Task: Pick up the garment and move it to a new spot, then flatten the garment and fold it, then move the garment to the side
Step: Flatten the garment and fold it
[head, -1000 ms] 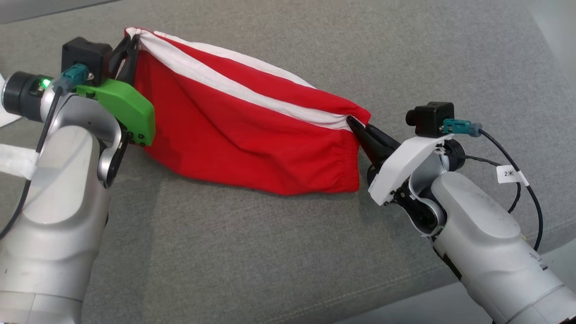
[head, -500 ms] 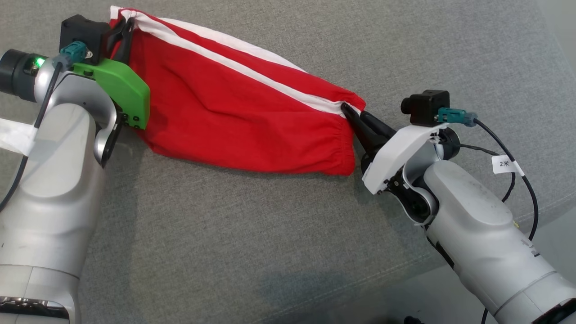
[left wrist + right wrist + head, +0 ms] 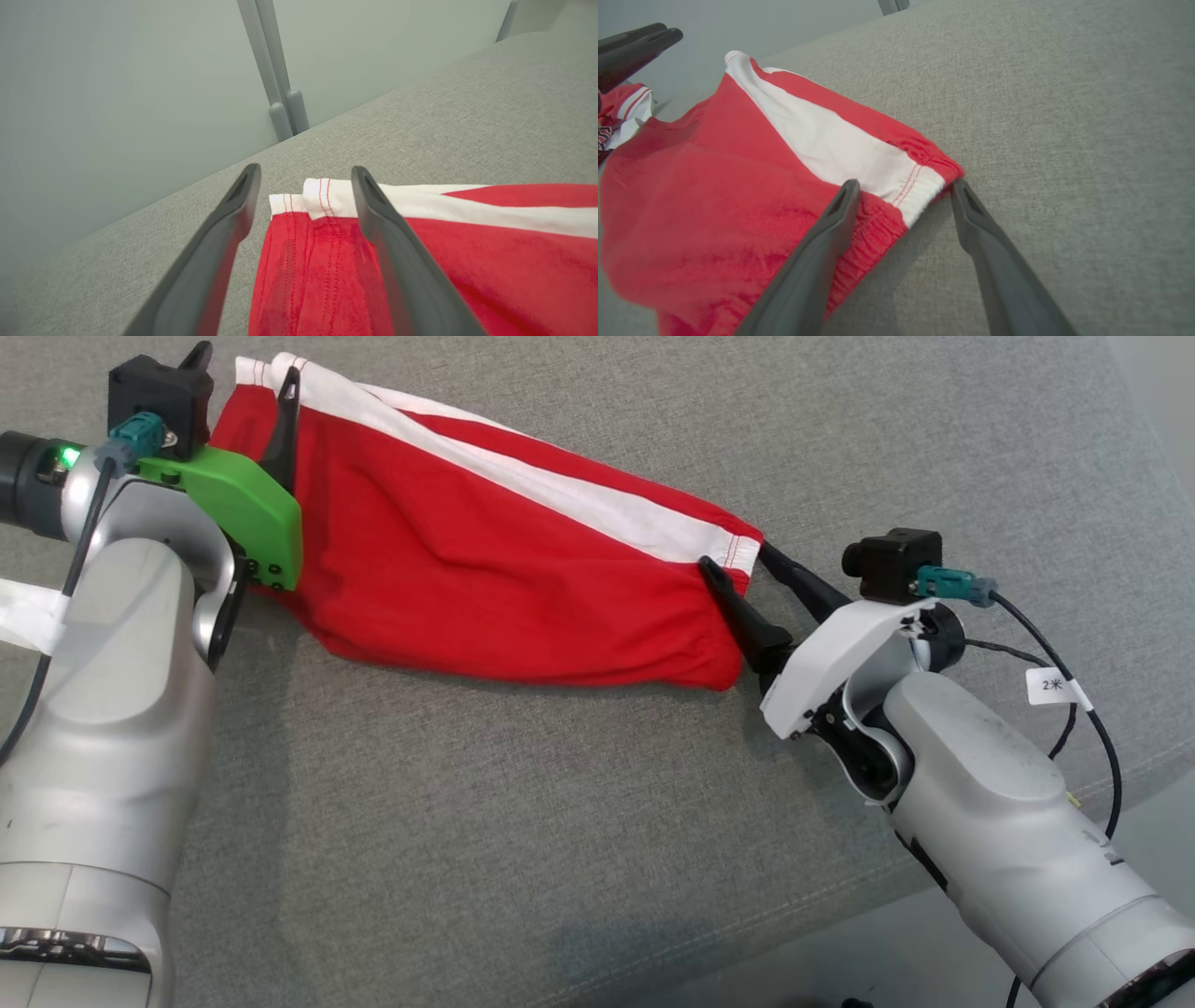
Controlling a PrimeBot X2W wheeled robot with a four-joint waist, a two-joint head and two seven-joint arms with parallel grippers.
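Observation:
The red garment (image 3: 485, 579) with a white side stripe lies stretched out on the grey cushion (image 3: 560, 821). My left gripper (image 3: 245, 369) stands open at its far left end. The white-hemmed corner (image 3: 322, 198) lies loose between the fingers, and one finger (image 3: 288, 411) crosses over the cloth. My right gripper (image 3: 738, 558) is open at the right end. There the elastic corner (image 3: 915, 186) rests between the spread fingers, gripped by neither. In the right wrist view the garment (image 3: 714, 177) sags low onto the cushion.
A pale wall with a grey post (image 3: 280, 93) rises behind the cushion. White tape (image 3: 23, 616) lies at the left edge. The cushion's front edge (image 3: 934, 887) runs past my right forearm. A bit of striped cloth (image 3: 605, 135) shows beyond the garment.
Both grippers have opened and let go of the garment's two corners. The cloth has dropped and spread flatter on the cushion.

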